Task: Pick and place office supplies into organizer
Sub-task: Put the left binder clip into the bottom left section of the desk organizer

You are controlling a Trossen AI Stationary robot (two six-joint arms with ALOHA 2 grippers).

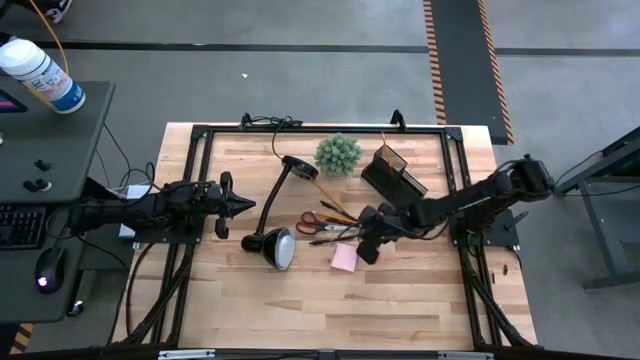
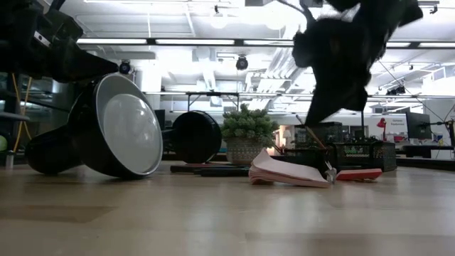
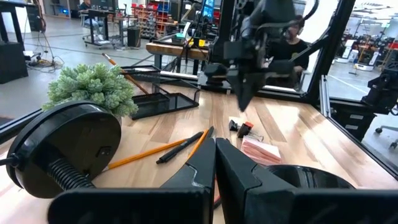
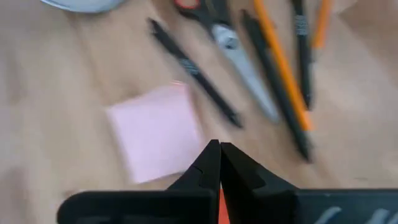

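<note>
Two pinched-shut, empty grippers work over a pale wooden plank table [image 1: 420,300] in a bright workshop hall: the left gripper [image 1: 246,205] beside a toppled black gooseneck lamp [image 1: 276,246], the right gripper [image 1: 366,250] above the square pink sticky-note pad [image 1: 344,258], its small black binder clip [image 3: 239,126] partly hidden, near the dark compartmented organizer [image 1: 393,172].

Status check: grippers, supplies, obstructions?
Right gripper shut above sticky pad. Left gripper shut, parked left. Scissors, pens outside organizer. Lamp toppled beside them.

High view: straight down over whole bench [image 1: 250,300]. Low view: bench-top level, facing room. Left wrist: looks across bench. Right wrist: close above pink sticky-note pad [image 4: 155,130], seen in all views.
</note>
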